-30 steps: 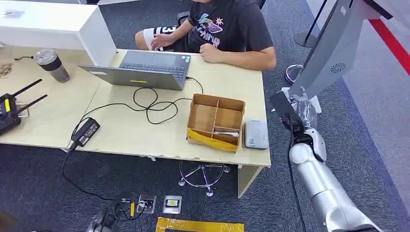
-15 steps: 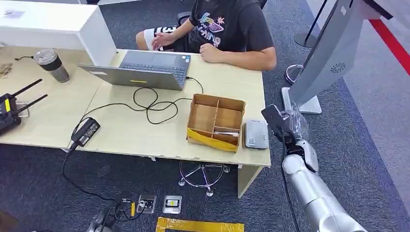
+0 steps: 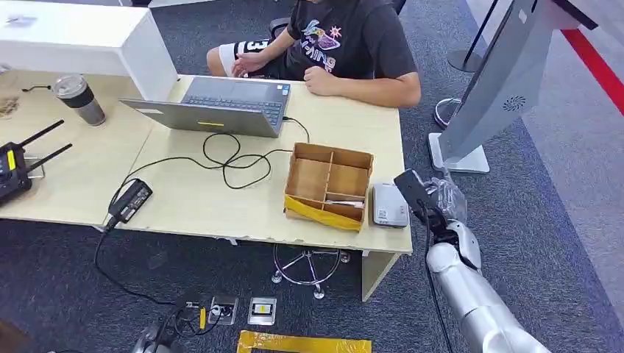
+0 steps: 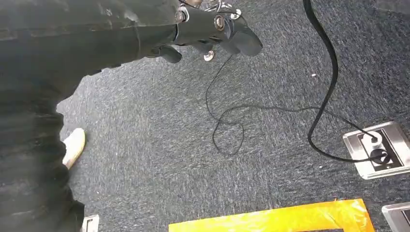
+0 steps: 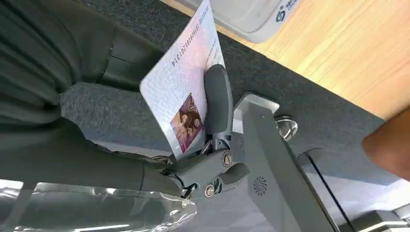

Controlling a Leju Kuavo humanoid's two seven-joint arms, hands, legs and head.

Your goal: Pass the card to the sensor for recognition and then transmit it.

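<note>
The right hand's dark fingers (image 5: 217, 99) are clamped on a pale rectangular identity card with a small photo and a printed number line (image 5: 186, 84), one finger pressed flat across the card's face and the grey thumb side behind it. In the head view the right hand (image 3: 434, 200) sits just off the right edge of the light wooden tabletop (image 3: 213, 198), holding the card, which is not clearly seen from there, near a small grey-and-white box-shaped card reader (image 3: 388, 205). The card is near the reader but apart from it, over the dark carpet rather than over the reader's top. The reader lies flat on the tabletop, just beside the right wall of an open brown cardboard box with dividers and yellow tape on its front (image 3: 327, 186).

The left hand (image 4: 212, 26) hangs low above the dark grey carpet (image 4: 270, 77); its fingers are curled loosely with nothing in them.

Farther back on the tabletop a grey open laptop (image 3: 221, 105) stands with a black cable looping from it toward a black power brick (image 3: 129, 201). A person in a dark printed T-shirt (image 3: 346, 44) sits behind the tabletop, one fist resting on it. A tall grey kiosk stand (image 3: 500, 81) rises on the carpet to the right.
</note>
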